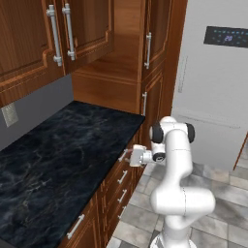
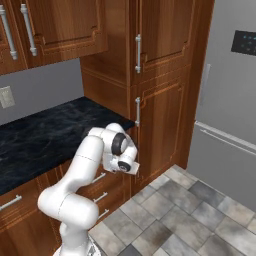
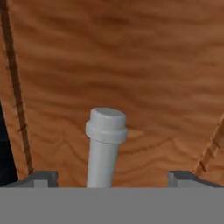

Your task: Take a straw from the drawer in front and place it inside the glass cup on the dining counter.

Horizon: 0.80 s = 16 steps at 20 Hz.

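My gripper (image 1: 127,156) (image 3: 111,177) is pressed close to the front of the top drawer (image 1: 135,142) (image 3: 131,65), just under the edge of a black countertop. The drawer is shut, its front reddish-brown wood. Its silver bar handle (image 3: 105,140) (image 1: 123,155) rises between my two fingertips, which stand wide apart on either side without touching it. The gripper is open and holds nothing. The arm bends over from the base and reaches sideways to the drawer. The straw, the glass cup and the dining counter are out of view.
A black veined countertop (image 1: 58,155) (image 2: 40,135) runs along the wall under wooden upper cabinets (image 1: 58,34). Smaller drawers (image 1: 121,186) sit below the top one. A tall wooden cabinet (image 2: 160,100) and a grey fridge (image 1: 213,97) (image 2: 230,125) stand beyond. The floor (image 2: 175,215) is grey tile.
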Available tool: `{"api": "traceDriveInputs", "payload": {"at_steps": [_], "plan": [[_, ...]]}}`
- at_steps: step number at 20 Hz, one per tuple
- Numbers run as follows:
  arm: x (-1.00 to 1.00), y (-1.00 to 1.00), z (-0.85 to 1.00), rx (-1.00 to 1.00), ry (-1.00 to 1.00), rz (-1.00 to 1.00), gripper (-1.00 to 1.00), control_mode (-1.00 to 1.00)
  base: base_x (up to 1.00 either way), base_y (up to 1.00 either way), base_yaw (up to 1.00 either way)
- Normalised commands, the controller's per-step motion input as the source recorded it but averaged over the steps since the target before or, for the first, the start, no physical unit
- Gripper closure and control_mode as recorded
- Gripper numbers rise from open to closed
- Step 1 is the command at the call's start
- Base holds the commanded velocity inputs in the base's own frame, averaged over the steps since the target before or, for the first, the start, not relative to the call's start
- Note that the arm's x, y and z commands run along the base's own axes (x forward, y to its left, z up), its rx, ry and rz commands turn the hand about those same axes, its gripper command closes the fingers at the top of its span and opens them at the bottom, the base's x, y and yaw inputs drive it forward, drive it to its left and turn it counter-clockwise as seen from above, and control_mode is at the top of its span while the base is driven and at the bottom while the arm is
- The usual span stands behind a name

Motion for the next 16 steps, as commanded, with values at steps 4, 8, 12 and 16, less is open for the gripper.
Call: {"api": "traceDriveInputs", "payload": {"at_steps": [4, 8, 12, 16], "plan": [[0.21, 0.21, -0.13, 0.00, 0.00, 0.00, -1.00, -1.00, 0.00, 0.00, 0.00], [0.18, 0.22, -0.07, 0.00, -0.03, 0.00, -1.00, -1.00, 0.00, 0.00, 0.00], [0.07, 0.23, 0.00, 0.00, -0.07, 0.00, -1.00, -1.00, 0.00, 0.00, 0.00], [0.00, 0.29, 0.00, -0.01, -0.06, -0.01, -1.00, -1.00, 0.00, 0.00, 0.00]]}}
